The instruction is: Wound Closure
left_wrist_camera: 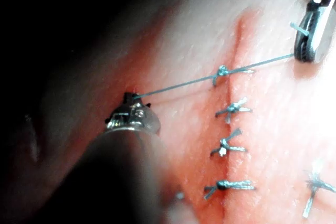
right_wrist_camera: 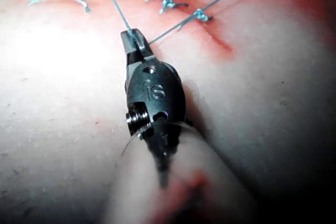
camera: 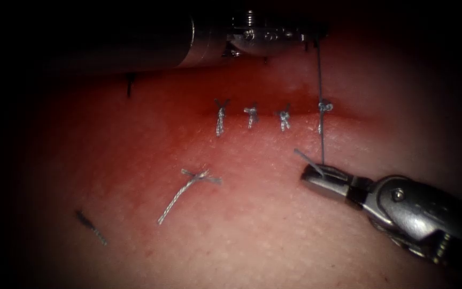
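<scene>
Tissue: the pork belly tissue [camera: 274, 235] fills the bench scene before you, its cut [camera: 274, 112] running left to right and ringed by red fluid [camera: 151, 139].

Left tool: your left arm's tool [camera: 311, 36] lies across the far side of the cut, jaws clamped on the thread [camera: 320, 80]; the wrist camera shows the same grip at its tip [left_wrist_camera: 128, 98]. Judged from the pictures, the hold anchors one end so the strand stays straight.

Right tool: your right arm's tool [camera: 322, 174] sits on the near side of the cut, jaws closed on the other end of the thread, with a short tail [camera: 303, 156] poking past them. The straight line between the two tools suggests tension across the knot.

Newest knot: the rightmost knot [camera: 324, 107] sits on the cut, directly on the taut strand, right of three finished stitches [camera: 251, 113].

Loose pieces: a cut end of thread [camera: 185, 191] lies on the near side, well apart from the wound; a darker scrap [camera: 91, 227] lies farther left.

Needle: you cannot make one out in either tool or in the tissue.

Writing: the right tool's wrist housing carries a stamped mark [right_wrist_camera: 156, 93] that looks like "IS"; the reading is uncertain.
</scene>
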You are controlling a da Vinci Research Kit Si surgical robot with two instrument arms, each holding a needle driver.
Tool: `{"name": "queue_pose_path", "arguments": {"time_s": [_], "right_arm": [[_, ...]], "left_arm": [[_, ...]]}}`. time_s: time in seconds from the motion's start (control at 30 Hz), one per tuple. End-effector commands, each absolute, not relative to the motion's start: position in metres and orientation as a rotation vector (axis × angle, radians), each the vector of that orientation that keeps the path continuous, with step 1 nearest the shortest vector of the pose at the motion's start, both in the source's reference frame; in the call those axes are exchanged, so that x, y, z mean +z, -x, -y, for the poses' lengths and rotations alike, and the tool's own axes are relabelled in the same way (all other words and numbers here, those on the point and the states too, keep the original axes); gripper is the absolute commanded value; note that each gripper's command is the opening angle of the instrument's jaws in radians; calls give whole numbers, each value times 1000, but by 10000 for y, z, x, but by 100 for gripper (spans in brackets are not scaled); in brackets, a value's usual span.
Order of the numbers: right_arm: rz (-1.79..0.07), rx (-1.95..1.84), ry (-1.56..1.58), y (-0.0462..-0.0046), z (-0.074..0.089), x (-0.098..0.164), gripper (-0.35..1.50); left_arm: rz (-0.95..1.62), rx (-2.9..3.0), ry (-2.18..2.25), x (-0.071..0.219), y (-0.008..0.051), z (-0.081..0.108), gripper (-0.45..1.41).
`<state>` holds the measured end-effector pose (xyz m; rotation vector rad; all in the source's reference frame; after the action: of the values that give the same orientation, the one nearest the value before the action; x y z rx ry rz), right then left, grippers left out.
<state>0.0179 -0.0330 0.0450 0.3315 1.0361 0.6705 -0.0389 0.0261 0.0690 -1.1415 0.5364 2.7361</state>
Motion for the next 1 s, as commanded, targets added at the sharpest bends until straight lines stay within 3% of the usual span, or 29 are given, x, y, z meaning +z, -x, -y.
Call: {"name": "queue_pose_path", "arguments": {"time_s": [0.03,0.27,0.3,0.43,0.47,0.57,0.6,0.77,0.83,1.0], "right_arm": [[-1036,666,-341,-187,337,451,-35],[-1091,723,-259,-188,317,446,-35],[-1148,702,-212,-184,309,444,-27],[-1221,741,-152,-176,291,429,34],[-1233,765,-125,-174,286,423,64],[-1243,858,-60,-164,269,403,121],[-1248,872,-53,-162,265,399,126],[-1249,950,-81,-144,219,380,126],[-1247,982,-108,-137,190,382,99],[-1168,1014,-153,-149,151,411,106]], "left_arm": [[-539,2734,1143,692,394,-268,-45],[-507,2720,1167,680,392,-251,-45],[-494,2723,1178,672,390,-243,-45],[-426,2712,1211,646,387,-226,-45],[-416,2710,1218,638,386,-223,-45],[-381,2700,1237,607,383,-217,-45],[-374,2697,1240,600,384,-217,-45],[-411,2774,1216,564,392,-216,-45],[-436,2805,1187,558,395,-210,-45],[-437,2822,1183,542,394,-201,-45]]}}
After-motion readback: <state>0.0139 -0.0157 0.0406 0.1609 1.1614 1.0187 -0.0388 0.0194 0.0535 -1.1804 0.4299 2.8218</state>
